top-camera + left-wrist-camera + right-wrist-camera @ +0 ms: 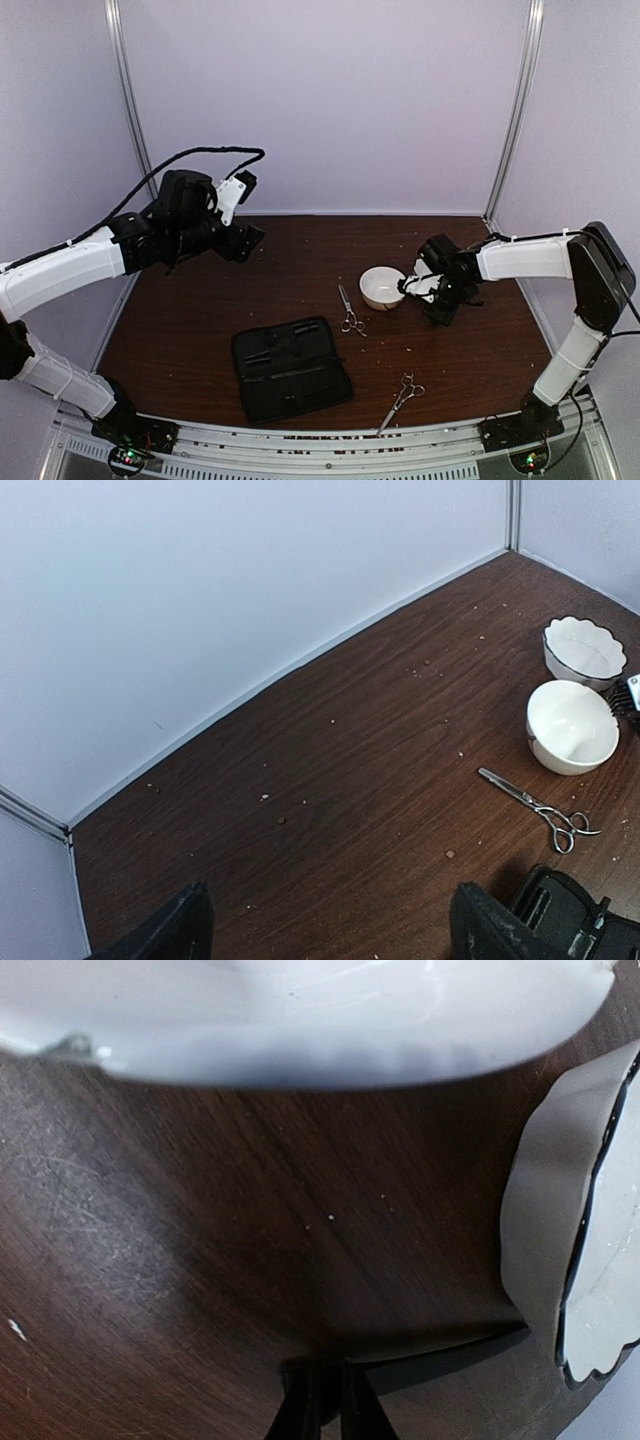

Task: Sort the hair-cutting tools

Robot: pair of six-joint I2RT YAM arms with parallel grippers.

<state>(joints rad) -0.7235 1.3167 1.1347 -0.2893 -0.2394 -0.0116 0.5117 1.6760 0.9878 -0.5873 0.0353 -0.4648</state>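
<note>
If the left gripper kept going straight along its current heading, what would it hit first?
The left gripper would most likely meet bare table; nothing stands in that line. The scissors and bowls lie off to the side. Depth is uncertain.

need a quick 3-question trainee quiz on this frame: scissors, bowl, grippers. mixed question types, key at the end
1. How many scissors lie on the table?
2. True or false: the left gripper holds a pair of scissors.
3. The right gripper is: A at the near table edge, B low beside the white bowl, C raised high above the table.
Key: 1 two; 2 false, it is open and empty; 3 B.
</note>
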